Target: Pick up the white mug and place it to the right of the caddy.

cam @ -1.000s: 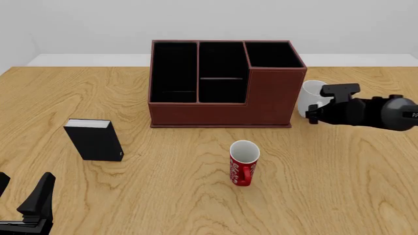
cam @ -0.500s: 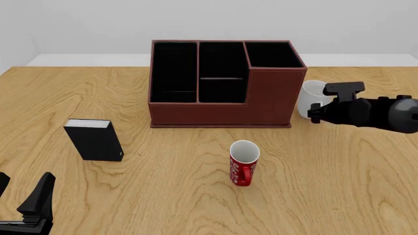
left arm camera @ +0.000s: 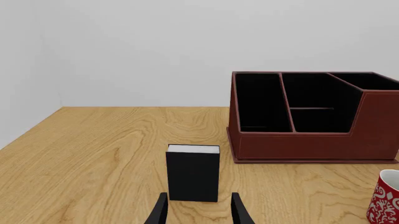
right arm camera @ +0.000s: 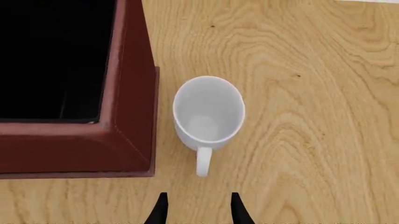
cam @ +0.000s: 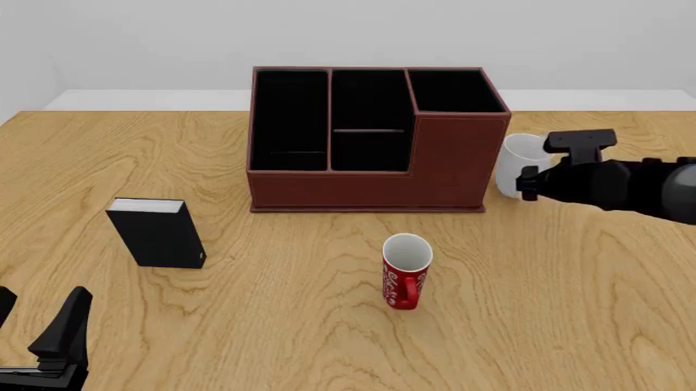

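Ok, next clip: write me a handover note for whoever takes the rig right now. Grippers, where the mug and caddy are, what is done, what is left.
Right gripper: open, holding nothing, above the white mug's handle side.
Left gripper: open, holding nothing, low at the near left, facing the black box.
White mug: upright on the table just right of the caddy, apart from its wall, handle toward the arms.
Red mug: upright in front of the caddy, untouched.
Done: the mug appears to be placed.
Left: probably only pulling the right arm clear.
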Tool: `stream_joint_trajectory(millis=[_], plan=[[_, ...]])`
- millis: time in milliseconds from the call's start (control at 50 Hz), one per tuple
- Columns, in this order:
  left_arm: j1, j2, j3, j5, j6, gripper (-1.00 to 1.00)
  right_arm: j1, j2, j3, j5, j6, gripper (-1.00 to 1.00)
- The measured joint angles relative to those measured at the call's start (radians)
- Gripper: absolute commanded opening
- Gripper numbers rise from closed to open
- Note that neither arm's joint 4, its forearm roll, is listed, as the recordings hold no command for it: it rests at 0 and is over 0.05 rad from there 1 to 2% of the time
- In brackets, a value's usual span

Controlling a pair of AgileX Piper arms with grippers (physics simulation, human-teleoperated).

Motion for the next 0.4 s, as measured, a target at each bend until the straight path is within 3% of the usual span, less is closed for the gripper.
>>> stream_joint_trajectory(millis=[400], plan=[[0.0,0.0,0.0,0.0,0.0,1.0,0.008,-0.05,0.025,0.004,0.003,1.0]])
